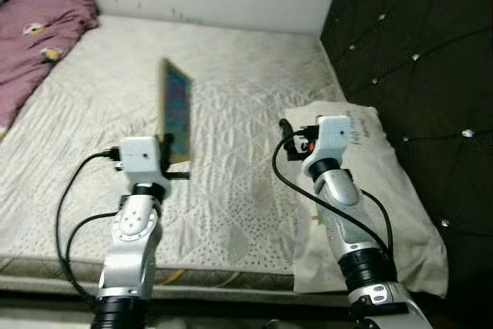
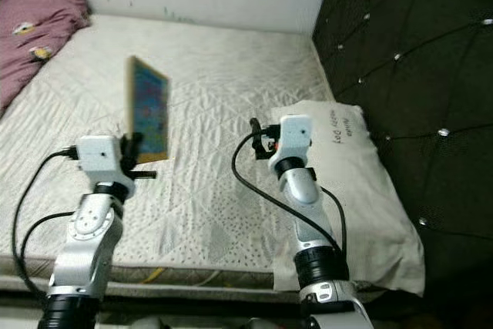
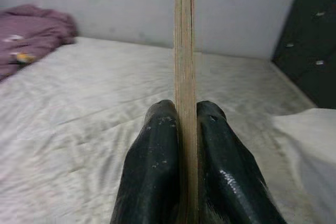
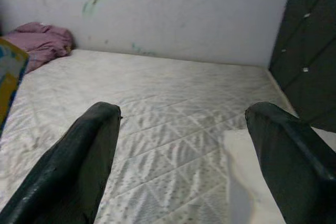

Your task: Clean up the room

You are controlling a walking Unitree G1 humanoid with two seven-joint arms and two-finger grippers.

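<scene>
The mattress [image 1: 231, 113] is cream-white, quilted in diamonds; the blanket [image 1: 35, 28] is dusty mauve with small pale prints; the book [image 2: 148, 109] shows a blue cover edged in yellow; the headboard [image 1: 416, 52] is black, tufted with shiny studs; the pillow [image 1: 385, 190] is off-white.

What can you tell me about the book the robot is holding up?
The book is thin and flat, with a tan, cardboard-looking edge and a colourful cover, mostly blue with yellow. It stands upright on its edge in the air above the white quilted mattress, not touching it. The left gripper is shut on its lower edge, one black finger pressed against each side. Its cover faces the robot's right.
</scene>
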